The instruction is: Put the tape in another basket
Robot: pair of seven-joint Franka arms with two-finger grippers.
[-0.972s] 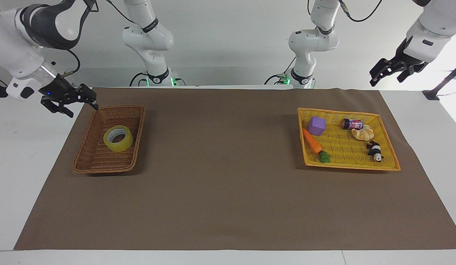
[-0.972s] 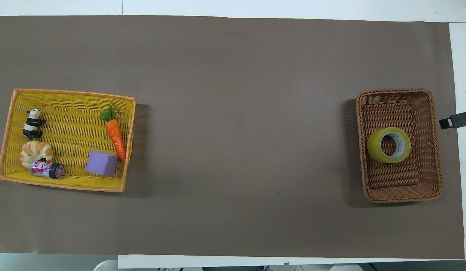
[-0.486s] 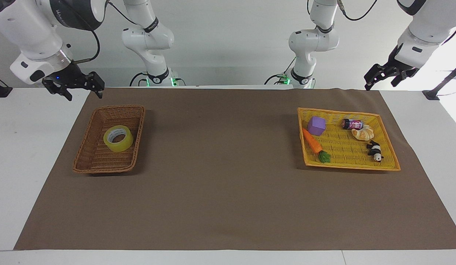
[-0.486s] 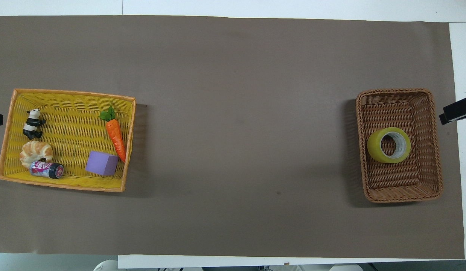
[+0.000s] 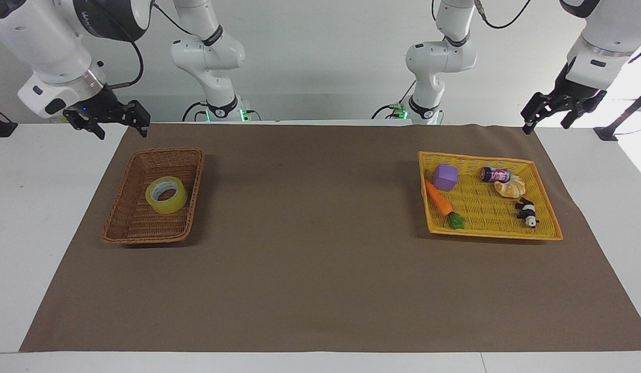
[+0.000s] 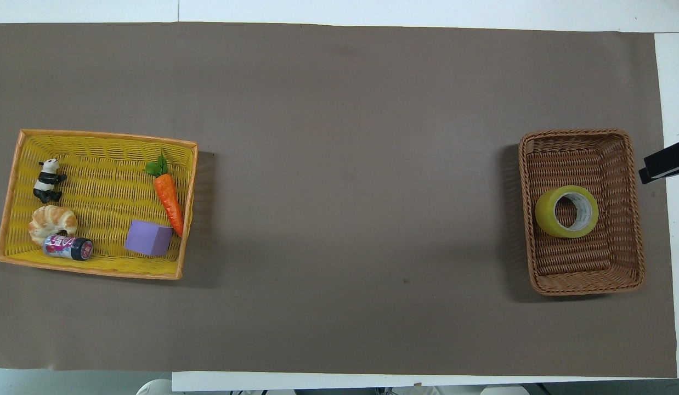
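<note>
Right now, tape lies flat, core hole up, in the brown basket at the right arm's end | right gripper hangs high by that basket's half farther from the robots, tape at roughly 5 o'clock in the facing view, jaws apart, empty | left gripper waits by the yellow tray, jaws apart, empty.

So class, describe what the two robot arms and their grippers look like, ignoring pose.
Both arms are glossy white rounded segments with dark grey joint bands and black cables. The right gripper and left gripper are black, with two jaws each; a small blue light glows by the right one.
</note>
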